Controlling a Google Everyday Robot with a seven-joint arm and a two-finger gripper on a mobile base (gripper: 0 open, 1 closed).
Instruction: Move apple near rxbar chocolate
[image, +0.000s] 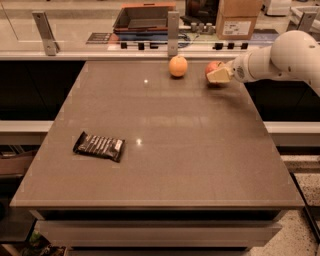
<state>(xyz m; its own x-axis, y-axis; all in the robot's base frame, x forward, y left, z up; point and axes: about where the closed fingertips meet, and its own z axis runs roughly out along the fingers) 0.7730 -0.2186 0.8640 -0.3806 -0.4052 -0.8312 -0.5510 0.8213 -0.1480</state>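
Red apple (213, 66) lies just behind the claw (217, 74) at table's (200, 150) far right.

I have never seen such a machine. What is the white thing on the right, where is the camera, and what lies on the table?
The white thing is a robot arm, reaching in from the right. Its gripper, the grasping part, is at the red apple near the far edge of the table; whether it grips the apple I cannot tell. The one camera looks down on the table from its near side. An orange sits left of the apple. A dark rxbar chocolate lies toward the front left.
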